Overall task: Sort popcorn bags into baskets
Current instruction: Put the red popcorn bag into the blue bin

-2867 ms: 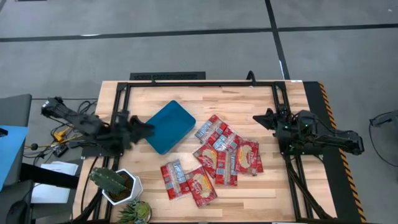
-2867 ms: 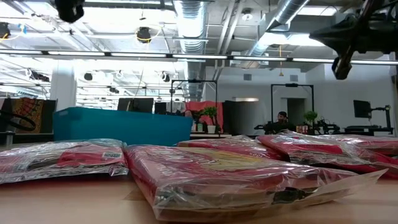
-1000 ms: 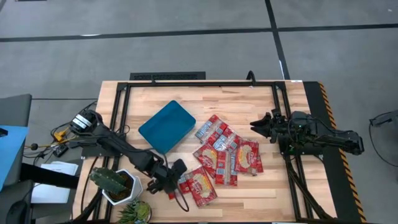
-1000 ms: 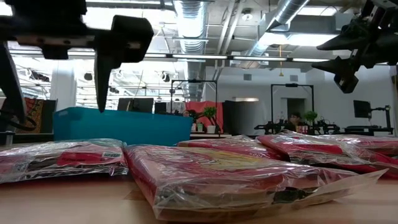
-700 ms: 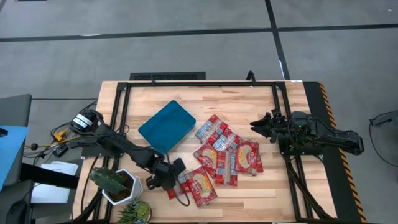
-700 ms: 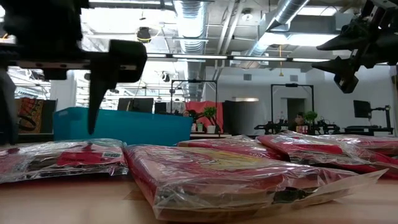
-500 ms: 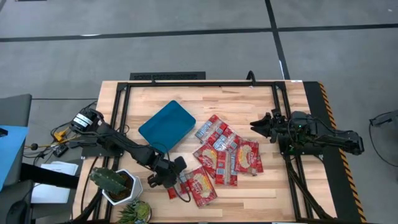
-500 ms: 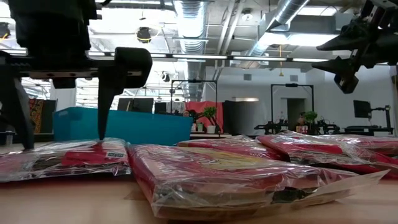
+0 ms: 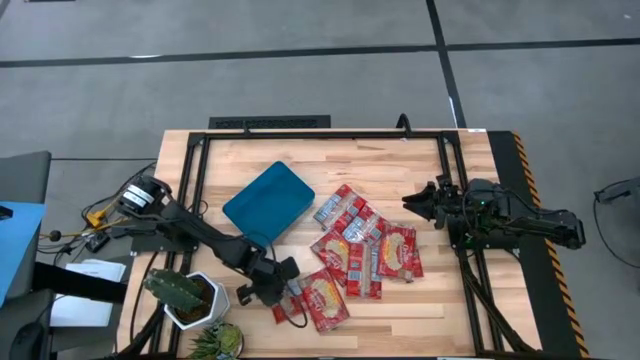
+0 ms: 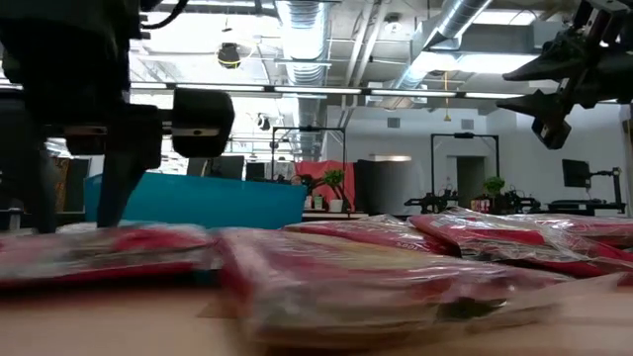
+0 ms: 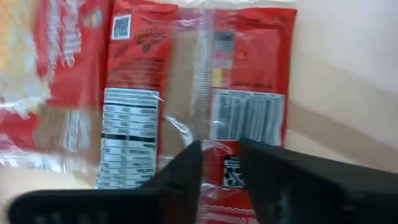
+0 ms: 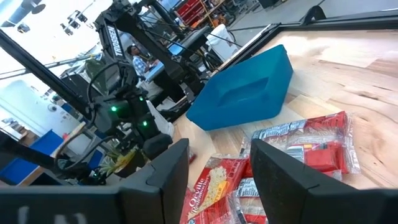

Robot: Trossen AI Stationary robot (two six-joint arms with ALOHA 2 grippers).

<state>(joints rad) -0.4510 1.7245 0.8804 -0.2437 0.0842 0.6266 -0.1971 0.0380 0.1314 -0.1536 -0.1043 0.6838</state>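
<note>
Several red popcorn bags (image 9: 362, 248) lie flat in a loose pile on the wooden table, right of the teal-blue basket (image 9: 268, 203), which rests on its bottom. A little apart, at the near left, lies one bag (image 11: 193, 93) with its printed back and centre seam up. My left gripper (image 9: 281, 285) is down on it, shut on its film. My right gripper (image 9: 410, 203) hangs open above the table's right side, pointing level toward the pile, with nothing between its fingers (image 12: 165, 180). My left gripper pinches the near-left bag between its two fingers (image 11: 186, 171), on the bag's printed back beside the centre seam, close to one short end (image 11: 229, 169). The fingers come from above, slanting down. The bag lies flat on the table.
A white pot with a cactus (image 9: 188, 297) stands at the table's near left corner, close to my left arm. Black frame rails (image 9: 320, 133) run along the table's far edge and sides. Bare wood shows between the basket and the far rail.
My left gripper has sunk onto the near-left bag and moved toward the table's near edge. Its fingers, wide apart a second ago, have closed on the bag's film. The bag stays on the table.
</note>
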